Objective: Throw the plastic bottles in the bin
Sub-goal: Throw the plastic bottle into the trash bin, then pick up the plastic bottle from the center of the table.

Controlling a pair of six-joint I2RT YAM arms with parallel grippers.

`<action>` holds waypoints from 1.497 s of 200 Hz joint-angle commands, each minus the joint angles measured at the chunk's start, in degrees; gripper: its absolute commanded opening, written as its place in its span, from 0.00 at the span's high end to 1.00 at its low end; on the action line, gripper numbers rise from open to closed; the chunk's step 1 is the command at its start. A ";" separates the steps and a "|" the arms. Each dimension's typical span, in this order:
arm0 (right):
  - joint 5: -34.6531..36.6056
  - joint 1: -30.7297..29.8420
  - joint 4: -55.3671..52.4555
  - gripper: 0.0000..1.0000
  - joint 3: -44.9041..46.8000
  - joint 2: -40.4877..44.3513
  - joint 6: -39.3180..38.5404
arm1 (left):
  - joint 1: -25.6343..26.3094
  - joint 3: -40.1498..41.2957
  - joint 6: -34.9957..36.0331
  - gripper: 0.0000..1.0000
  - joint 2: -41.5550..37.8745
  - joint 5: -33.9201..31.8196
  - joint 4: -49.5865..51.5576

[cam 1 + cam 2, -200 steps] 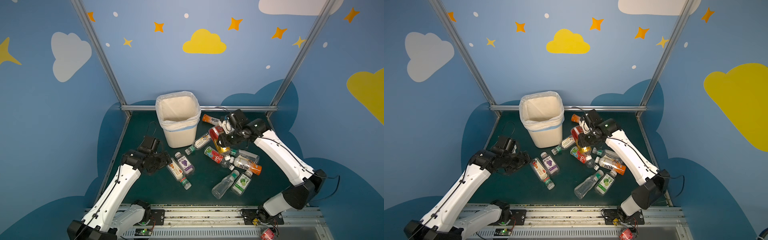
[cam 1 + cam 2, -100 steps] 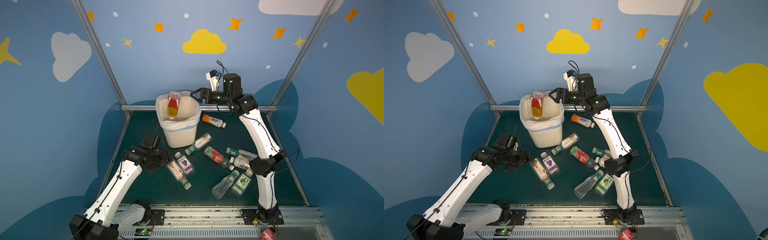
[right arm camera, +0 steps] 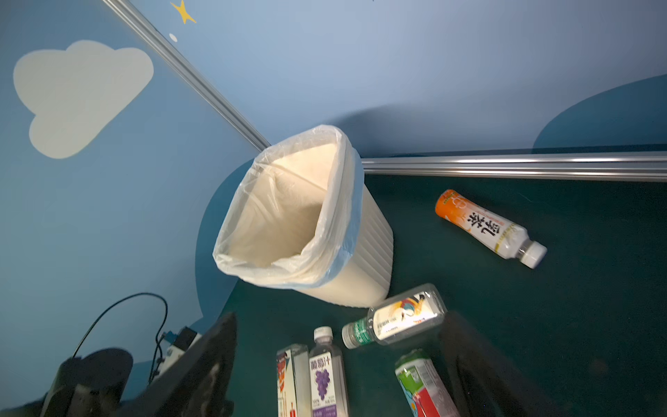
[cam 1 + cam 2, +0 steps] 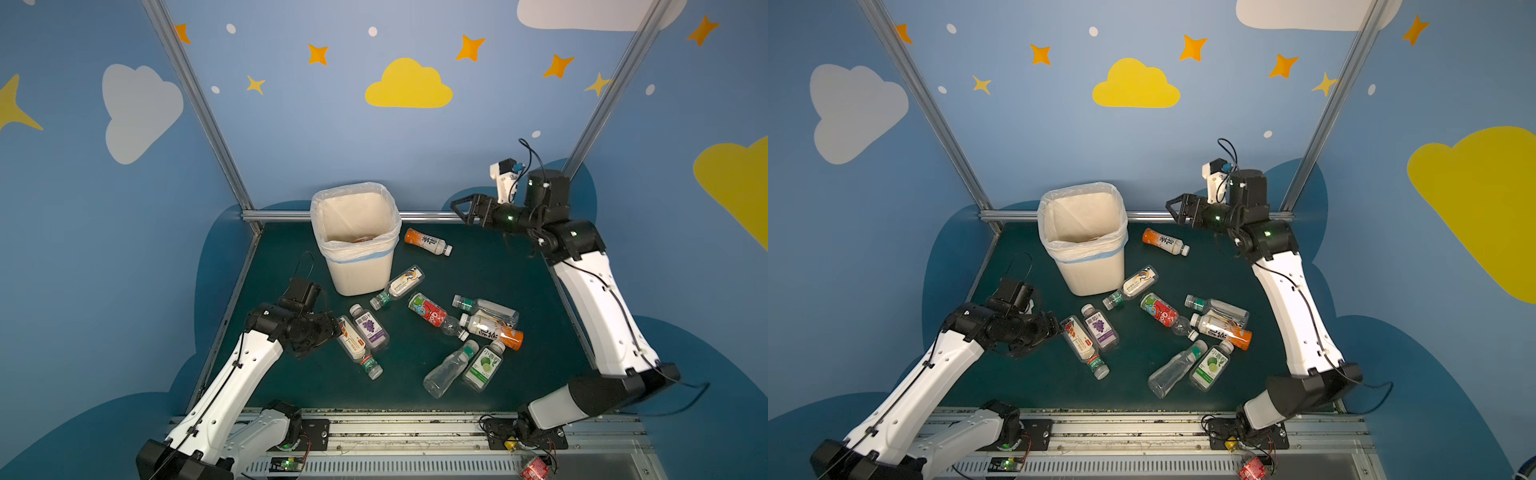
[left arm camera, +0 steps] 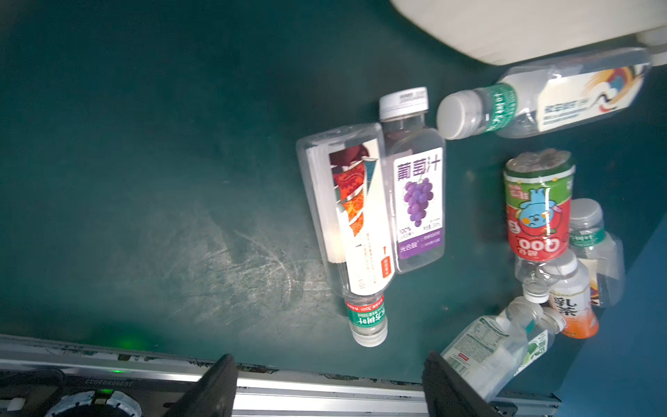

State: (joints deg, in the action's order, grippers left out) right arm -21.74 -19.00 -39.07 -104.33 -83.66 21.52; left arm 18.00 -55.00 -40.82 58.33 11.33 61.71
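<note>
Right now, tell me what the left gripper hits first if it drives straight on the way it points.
Probably the bottle with the red-patterned label, which sits in line ahead of the open left gripper. The grape juice bottle lies alongside it, off that line. Depth is hard to judge.

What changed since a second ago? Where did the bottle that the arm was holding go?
The right gripper lifted a red-and-yellow bottle from the pile, swung up toward the bin and let go, and the bottle flew in. That gripper is now open, empty and pulled back from the bin. The left gripper and the other bottles barely moved.
</note>
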 commanded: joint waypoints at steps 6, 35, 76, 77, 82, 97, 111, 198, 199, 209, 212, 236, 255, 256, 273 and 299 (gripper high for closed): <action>2.55 -0.22 -7.68 0.12 11.41 3.09 -5.61 | 0.36 1.87 -3.96 0.18 -1.28 0.44 0.65; 3.81 -0.26 -10.19 0.16 21.28 5.89 -5.52 | 2.74 2.80 -7.21 0.18 -1.15 -0.58 -0.17; 1.35 -0.38 -8.63 0.17 27.19 5.43 -3.67 | 6.76 3.14 -11.02 0.17 1.96 -2.47 -3.51; 1.35 -0.40 -8.64 0.17 27.18 5.35 -3.72 | 6.90 3.15 -11.12 0.18 2.10 -2.51 -3.61; 1.30 -0.41 -8.83 0.17 27.00 4.91 -3.76 | 7.47 3.04 -11.49 0.18 2.89 -2.77 -3.98; 0.59 -0.42 -9.33 0.18 26.39 3.64 -4.18 | 8.63 2.80 -12.32 0.18 4.99 -3.39 -5.14; -0.18 -0.46 -9.26 0.18 26.07 2.79 -4.22 | 8.88 2.64 -12.92 0.18 6.64 -3.84 -6.52; -1.82 -0.61 -9.96 0.17 23.10 -0.53 -5.84 | 8.41 -1.58 -10.03 0.21 21.06 -1.14 -11.27; -1.82 -0.60 -10.05 0.17 23.02 -0.58 -5.90 | 8.43 -1.68 -9.92 0.21 21.27 -1.09 -11.22; -1.65 -0.57 -10.87 0.17 22.24 -1.04 -6.51 | 8.40 -2.57 -9.31 0.21 23.10 -0.92 -11.13; -1.58 -0.57 -11.03 0.17 21.99 -1.14 -6.67 | 8.43 -2.82 -9.14 0.21 23.55 -1.00 -11.14; -1.49 -0.51 -12.14 0.17 20.98 -1.87 -7.64 | 8.37 -4.35 -8.45 0.23 25.97 -1.95 -11.02; -1.38 -0.41 -12.79 0.17 20.61 -2.30 -8.23 | 8.26 -4.94 -7.80 0.24 27.08 -2.50 -10.46; -1.38 -0.42 -12.83 0.17 20.55 -2.30 -8.31 | 8.23 -4.94 -7.79 0.24 27.13 -2.52 -10.42; -1.29 -0.25 -13.62 0.17 19.98 -2.78 -8.98 | 8.03 -4.98 -7.28 0.25 27.87 -2.80 -9.66; -1.03 0.01 -14.68 0.17 18.98 -3.35 -9.95 | 7.65 -4.59 -6.78 0.25 28.40 -3.48 -9.33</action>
State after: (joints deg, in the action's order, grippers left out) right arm -22.96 -19.29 -51.33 -82.87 -86.35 13.50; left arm 26.13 -59.18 -49.01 86.17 9.54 50.39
